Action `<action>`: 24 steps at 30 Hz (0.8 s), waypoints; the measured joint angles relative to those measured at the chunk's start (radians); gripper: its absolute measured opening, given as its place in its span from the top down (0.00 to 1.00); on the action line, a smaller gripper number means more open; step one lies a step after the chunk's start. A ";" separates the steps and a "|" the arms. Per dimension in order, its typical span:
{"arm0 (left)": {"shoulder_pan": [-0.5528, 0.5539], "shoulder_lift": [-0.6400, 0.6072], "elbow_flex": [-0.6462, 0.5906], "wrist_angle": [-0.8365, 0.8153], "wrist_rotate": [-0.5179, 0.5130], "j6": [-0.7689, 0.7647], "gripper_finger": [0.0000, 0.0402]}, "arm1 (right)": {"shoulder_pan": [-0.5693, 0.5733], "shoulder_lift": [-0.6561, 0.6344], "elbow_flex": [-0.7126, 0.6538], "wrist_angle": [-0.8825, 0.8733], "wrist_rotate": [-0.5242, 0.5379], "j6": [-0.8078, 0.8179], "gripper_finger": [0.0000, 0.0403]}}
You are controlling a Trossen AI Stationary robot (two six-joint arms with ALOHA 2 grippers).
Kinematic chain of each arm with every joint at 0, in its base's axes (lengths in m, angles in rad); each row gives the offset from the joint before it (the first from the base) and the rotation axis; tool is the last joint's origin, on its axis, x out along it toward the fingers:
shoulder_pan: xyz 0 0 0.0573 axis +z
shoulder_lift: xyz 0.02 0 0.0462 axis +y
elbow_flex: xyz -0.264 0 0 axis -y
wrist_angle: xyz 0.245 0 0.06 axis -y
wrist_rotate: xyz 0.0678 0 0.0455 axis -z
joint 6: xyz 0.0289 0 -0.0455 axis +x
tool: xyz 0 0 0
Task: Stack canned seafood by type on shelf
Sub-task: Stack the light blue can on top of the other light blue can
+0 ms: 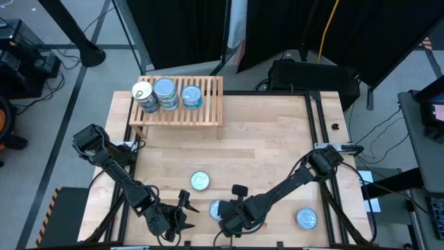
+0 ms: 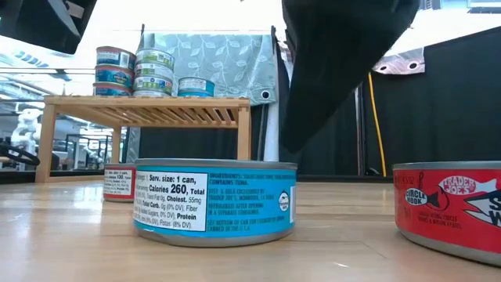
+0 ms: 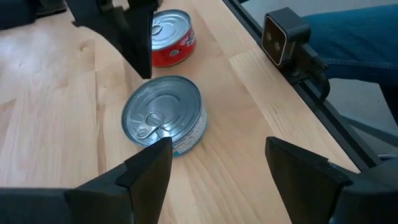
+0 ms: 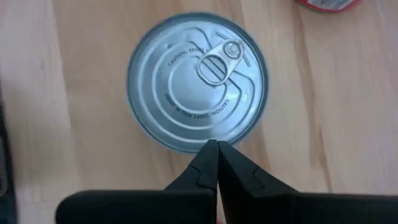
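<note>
- The light wooden table (image 1: 263, 132) carries everything; at its far left stands the low rack of pale wooden slats, the shelf (image 1: 208, 104), already bearing stacks of flat round tins (image 1: 165, 94) sorted into columns.
- Three loose tins remain near the front edge: one red-labelled silver-topped tin (image 1: 200, 181) apart toward the middle, a red-labelled tin (image 1: 306, 219) at the front right, and the blue-labelled tin with a ring-pull lid (image 3: 165, 115) lying between the two arms.
- That ring-pull tin (image 4: 198, 81) looks to be the step in hand; doing it well likely means bringing the spread fingers down either side of its low wall, centred, and pinching squarely so it does not tip or slide.
- It probably belongs on a blue stack on the shelf, set flat and concentric.
- The left pincer (image 3: 217, 165) is spread wide, empty, just short of the tin and touching nothing.
- The right pincer (image 4: 217, 158) is pressed together, holding nothing, its tip poised over the tin's rim; whether it touches cannot be told.
</note>
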 joint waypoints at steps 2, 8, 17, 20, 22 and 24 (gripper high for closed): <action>0.000 0.000 0.000 0.000 0.000 0.000 0.34 | 0.000 0.014 0.000 0.004 0.000 0.003 1.00; 0.000 0.000 0.000 -0.001 0.000 0.000 0.34 | 0.000 0.022 0.004 -0.006 0.000 0.012 1.00; 0.001 -0.001 0.000 -0.001 0.000 0.073 0.34 | 0.018 0.022 0.005 -0.054 0.006 0.060 1.00; 0.007 -0.001 0.000 -0.001 0.000 0.116 0.34 | 0.024 0.022 0.005 -0.057 0.008 0.064 1.00; 0.011 -0.001 0.000 0.001 -0.001 0.141 0.34 | 0.026 0.022 0.005 -0.065 0.008 0.069 1.00; 0.016 -0.001 0.000 0.005 -0.001 0.161 0.34 | 0.027 0.022 0.005 -0.070 0.008 0.075 1.00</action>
